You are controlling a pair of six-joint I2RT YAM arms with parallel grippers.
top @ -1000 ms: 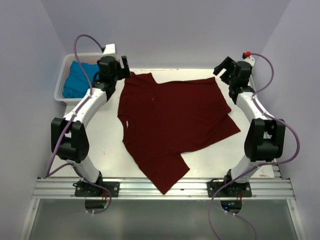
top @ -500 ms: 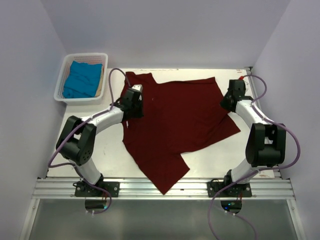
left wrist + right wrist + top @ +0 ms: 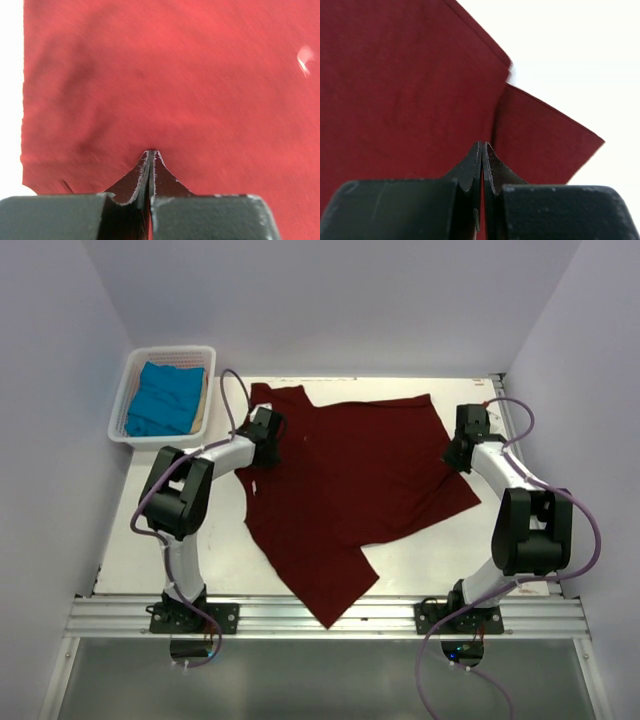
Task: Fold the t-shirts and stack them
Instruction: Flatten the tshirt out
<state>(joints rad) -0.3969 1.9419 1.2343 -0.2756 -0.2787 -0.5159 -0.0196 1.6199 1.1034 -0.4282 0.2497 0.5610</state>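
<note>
The dark maroon t-shirt (image 3: 350,480) lies spread flat across the middle of the white table (image 3: 150,530), one sleeve reaching toward the near edge. The teal t-shirt (image 3: 165,398) sits bunched in the white basket (image 3: 120,410) beyond the maroon shirt's far-left corner. The left gripper (image 3: 268,435) is at that shirt's left edge and the right gripper (image 3: 458,454) at its right edge, each with jaws pressed together, the left one's tips on the cloth and the right one's raised a little; whether any fabric is pinched cannot be told
</note>
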